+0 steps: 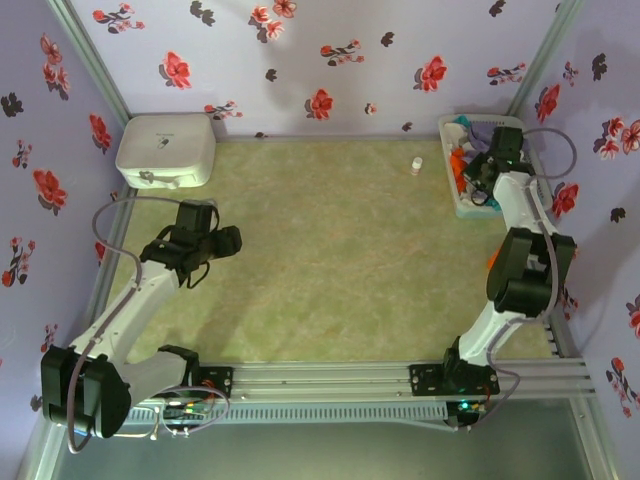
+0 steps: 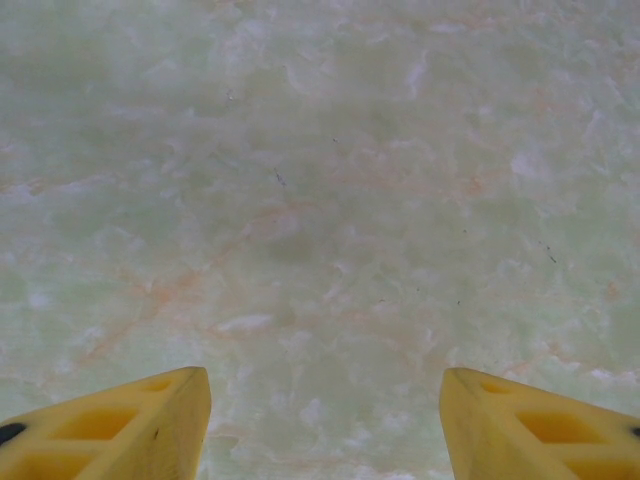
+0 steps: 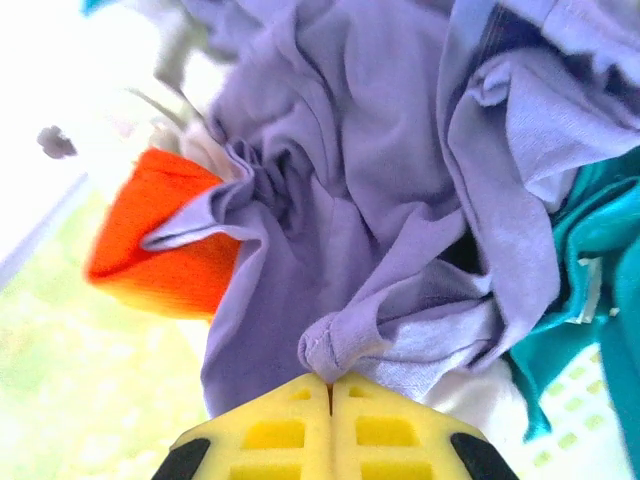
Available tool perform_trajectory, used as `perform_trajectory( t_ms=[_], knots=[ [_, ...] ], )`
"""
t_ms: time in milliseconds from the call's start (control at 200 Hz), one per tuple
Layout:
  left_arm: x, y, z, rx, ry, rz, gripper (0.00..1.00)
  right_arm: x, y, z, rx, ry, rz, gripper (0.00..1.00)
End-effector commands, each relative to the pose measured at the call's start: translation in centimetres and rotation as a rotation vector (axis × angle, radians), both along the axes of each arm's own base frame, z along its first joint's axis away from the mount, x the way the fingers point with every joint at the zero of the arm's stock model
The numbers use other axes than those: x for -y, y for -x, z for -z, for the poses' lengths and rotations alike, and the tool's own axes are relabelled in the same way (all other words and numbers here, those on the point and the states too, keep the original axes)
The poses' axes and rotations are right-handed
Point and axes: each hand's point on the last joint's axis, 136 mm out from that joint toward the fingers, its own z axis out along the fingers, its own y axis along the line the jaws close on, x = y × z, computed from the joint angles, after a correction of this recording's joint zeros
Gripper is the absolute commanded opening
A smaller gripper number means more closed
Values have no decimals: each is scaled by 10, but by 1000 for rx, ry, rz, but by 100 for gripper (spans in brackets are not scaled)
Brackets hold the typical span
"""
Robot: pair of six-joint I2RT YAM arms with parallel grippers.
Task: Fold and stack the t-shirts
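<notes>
Now the right gripper (image 3: 330, 380) pinches a fold of the purple shirt (image 3: 340, 190) in the basket (image 3: 585, 425), jaws pressed together, while the left gripper (image 2: 325, 380) hangs spread over the table (image 2: 320, 150).

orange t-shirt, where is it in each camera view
top external: orange t-shirt at the left side of the white lattice basket, far right corner.
right wrist: left of centre, partly under the lavender t-shirt pinched by the right gripper.
left wrist: aimed at the green tabletop.
shared landmark: the basket; right wrist has its lattice lower right.

white arms (image 1: 130, 305), black joints (image 1: 85, 385), yellow fingers (image 2: 130, 425)
</notes>
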Motion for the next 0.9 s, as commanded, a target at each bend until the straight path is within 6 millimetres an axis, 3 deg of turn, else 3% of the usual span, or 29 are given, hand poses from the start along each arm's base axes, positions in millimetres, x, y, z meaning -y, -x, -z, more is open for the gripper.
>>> perform_trajectory(
  t_ms=[0,240,580,745,895],
  knots=[
    [3,4,-3,6,25,0,62,8,9,-47,132,39,51,0],
    [11,2,-9,29,68,23,64,-4,41,-112,328,82,21,0],
    [18,-2,-6,18,99,30,64,-30,94,-208,559,289,-28,0],
    [19,-3,-9,26,102,35,64,-65,115,-251,696,297,-155,0],
    [18,-3,-18,38,88,52,66,-114,135,-265,762,241,-361,0]
  ],
)
